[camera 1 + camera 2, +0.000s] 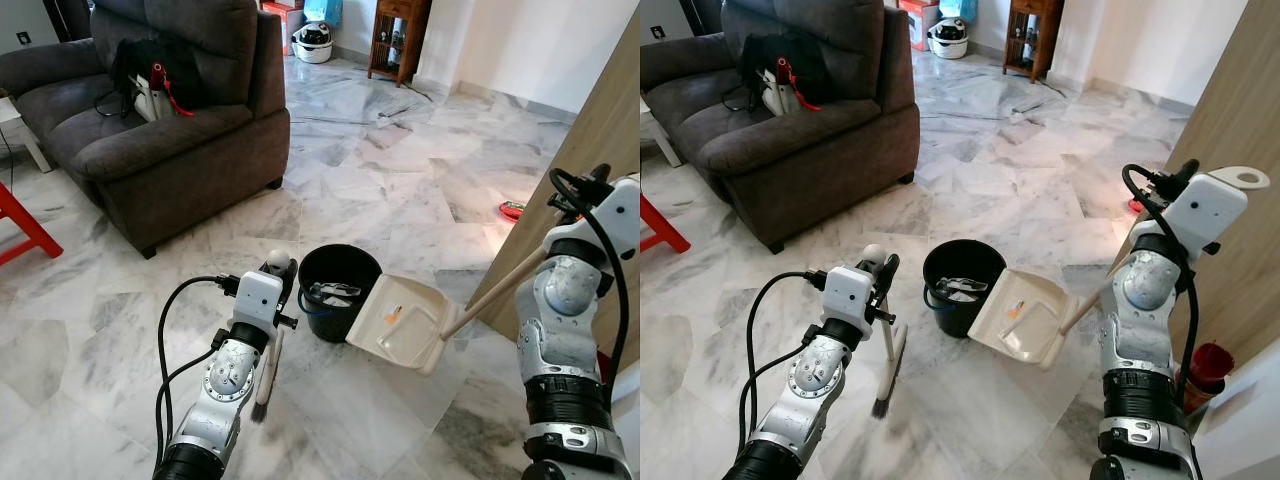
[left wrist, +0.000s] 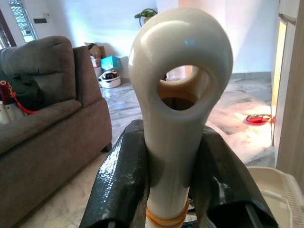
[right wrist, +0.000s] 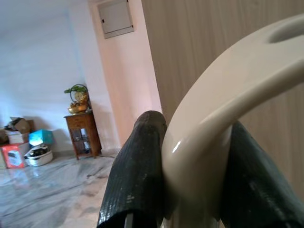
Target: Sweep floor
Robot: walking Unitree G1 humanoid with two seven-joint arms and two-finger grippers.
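My left gripper [image 2: 166, 161] is shut on the cream handle of a small broom [image 2: 176, 95]. The broom stands upright, and its dark bristles [image 1: 264, 388] touch the marble floor. To its right stands a black bucket [image 1: 326, 312] with some litter inside. My right gripper [image 3: 190, 161] is shut on the curved end of the dustpan's long handle [image 3: 223, 104]. The cream dustpan [image 1: 405, 322] hangs tilted, with its lip against the bucket's rim. A small orange scrap [image 1: 393, 315] lies in it.
A grey sofa [image 1: 150, 130] with a black bag on it stands at the back left, and a red stool [image 1: 22, 228] is at the far left. A wooden panel [image 1: 600, 120] runs along the right. A red object [image 1: 512, 210] lies on the floor beside it.
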